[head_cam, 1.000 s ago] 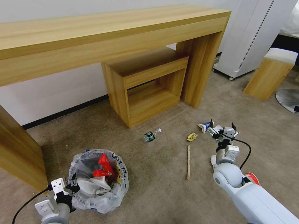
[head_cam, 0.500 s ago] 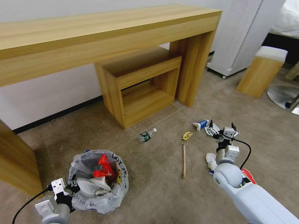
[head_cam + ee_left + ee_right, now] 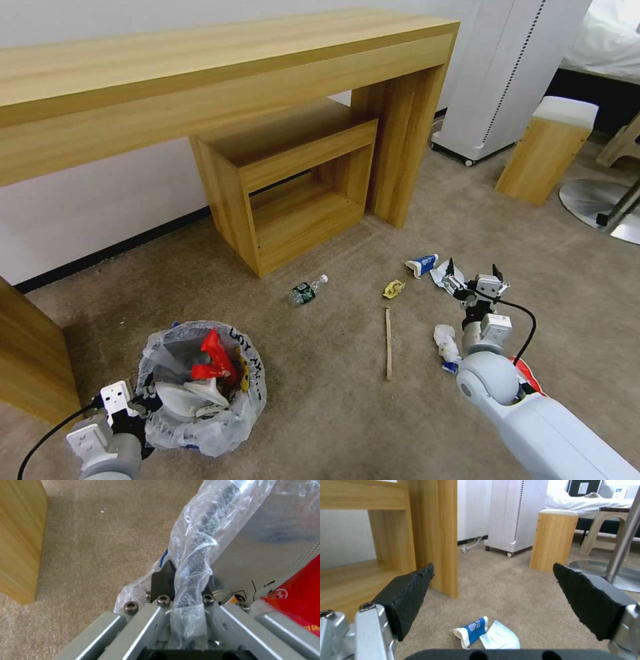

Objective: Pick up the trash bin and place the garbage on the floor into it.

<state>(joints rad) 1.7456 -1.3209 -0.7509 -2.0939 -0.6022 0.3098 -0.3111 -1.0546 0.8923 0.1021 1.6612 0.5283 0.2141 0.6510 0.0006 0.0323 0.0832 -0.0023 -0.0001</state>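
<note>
Beige floor (image 3: 347,413) under both arms: left pincer (image 3: 181,580) clamps trash bin (image 3: 200,393) rim, right pincer (image 3: 472,275) gapes low.

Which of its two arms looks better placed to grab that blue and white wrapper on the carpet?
The right. The right gripper hangs open just beside the blue and white wrapper. The left gripper is shut on the trash bin, far off.

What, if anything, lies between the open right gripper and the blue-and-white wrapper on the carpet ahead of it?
Nothing visible does. The right gripper hangs open just above and behind the blue-and-white wrapper; only bare carpet surrounds it, with a pale mask touching its side.
</note>
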